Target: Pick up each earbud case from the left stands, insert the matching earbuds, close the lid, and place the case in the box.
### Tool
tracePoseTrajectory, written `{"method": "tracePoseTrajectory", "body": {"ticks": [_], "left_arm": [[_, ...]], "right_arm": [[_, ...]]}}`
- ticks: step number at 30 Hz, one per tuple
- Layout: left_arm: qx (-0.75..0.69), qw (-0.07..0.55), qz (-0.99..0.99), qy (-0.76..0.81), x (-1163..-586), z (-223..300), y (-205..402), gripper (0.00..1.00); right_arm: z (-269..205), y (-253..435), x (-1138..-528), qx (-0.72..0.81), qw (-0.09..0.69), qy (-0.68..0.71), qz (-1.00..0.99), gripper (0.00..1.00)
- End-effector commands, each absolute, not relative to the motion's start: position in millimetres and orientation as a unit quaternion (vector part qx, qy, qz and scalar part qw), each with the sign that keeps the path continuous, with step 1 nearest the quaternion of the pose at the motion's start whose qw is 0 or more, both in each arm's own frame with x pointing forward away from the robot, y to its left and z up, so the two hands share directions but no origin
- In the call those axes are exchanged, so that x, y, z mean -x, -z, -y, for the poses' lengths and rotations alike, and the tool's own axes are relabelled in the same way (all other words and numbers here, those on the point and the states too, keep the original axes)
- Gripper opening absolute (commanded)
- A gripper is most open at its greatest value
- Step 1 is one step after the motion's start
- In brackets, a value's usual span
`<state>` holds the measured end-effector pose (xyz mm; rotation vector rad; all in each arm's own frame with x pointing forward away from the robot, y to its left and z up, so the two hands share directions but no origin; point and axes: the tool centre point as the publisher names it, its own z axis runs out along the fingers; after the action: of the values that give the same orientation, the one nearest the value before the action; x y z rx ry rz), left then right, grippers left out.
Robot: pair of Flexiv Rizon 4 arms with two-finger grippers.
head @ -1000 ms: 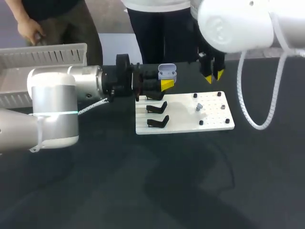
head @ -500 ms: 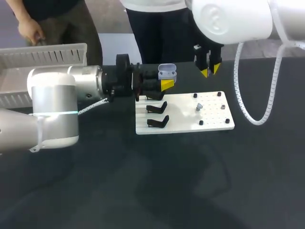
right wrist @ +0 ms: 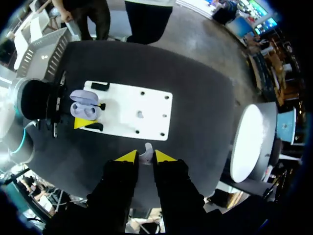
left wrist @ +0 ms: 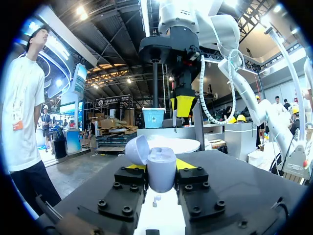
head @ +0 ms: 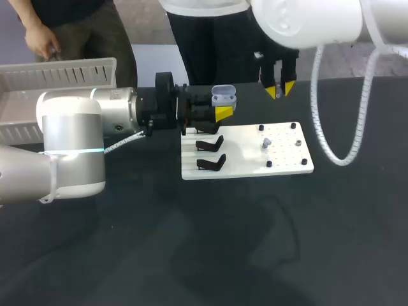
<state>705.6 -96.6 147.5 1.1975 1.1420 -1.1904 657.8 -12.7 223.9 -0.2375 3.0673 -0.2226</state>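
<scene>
Our right gripper (head: 278, 91) pinches an earbud (right wrist: 145, 152). The open earbud case (head: 223, 97), clamped in our left gripper (left wrist: 161, 165), sits lower and leftward, cavities facing up.

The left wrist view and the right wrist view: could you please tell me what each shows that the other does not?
Only the left wrist view: the right gripper from outside, beyond the case. Only the right wrist view: an earbud between its own tips, the box, and the case's inside from above. Both: the open case held in the left gripper, and the white board.
</scene>
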Motion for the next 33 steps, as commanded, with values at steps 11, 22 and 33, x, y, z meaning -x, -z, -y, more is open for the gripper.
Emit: {"method": "tracePoseTrajectory", "body": {"ticks": [11, 22, 33], "left_arm": [[-0.5, 0.525, -0.477, 0.497, -706, 97, -147, 0.0], [-0.5, 0.525, -0.477, 0.497, -706, 97, -147, 0.0], [-0.5, 0.525, -0.477, 0.497, -706, 97, -147, 0.0]], "right_arm": [[-19, -235, -645, -0.329, 0.048, 0.003, -0.943, 0.0], [-24, -237, -646, -0.309, 0.074, -0.043, -0.947, 0.0], [-26, -238, -647, -0.311, 0.08, -0.046, -0.946, 0.0]]}}
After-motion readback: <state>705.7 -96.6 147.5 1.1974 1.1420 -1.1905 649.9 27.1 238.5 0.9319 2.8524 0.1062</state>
